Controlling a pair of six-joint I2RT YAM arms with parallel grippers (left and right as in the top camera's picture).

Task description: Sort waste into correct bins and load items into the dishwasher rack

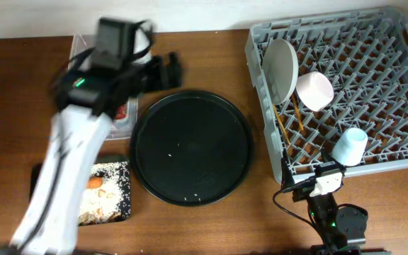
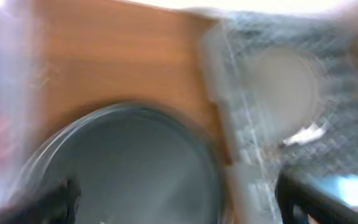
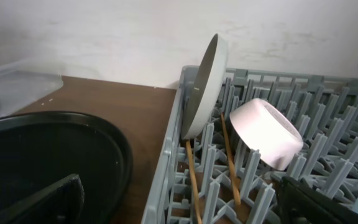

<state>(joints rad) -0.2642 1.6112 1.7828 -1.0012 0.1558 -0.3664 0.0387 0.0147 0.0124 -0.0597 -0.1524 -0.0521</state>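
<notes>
Over brown table point(image 1: 261, 212): hovering left gripper point(image 2: 179, 196) wide, empty, near clear tub point(image 1: 80, 44) (view blurring, haste likely); risking knocking tub. Parking right gripper point(image 3: 188, 202) gaping beside rack point(image 1: 395, 42); risking snagging it.

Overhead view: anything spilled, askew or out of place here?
A few pale specks, possibly stray rice, lie scattered on the round black tray. In the dishwasher rack the white-pink bowl rests tilted on its side across the pegs rather than seated squarely. Nothing looks damaged.
</notes>
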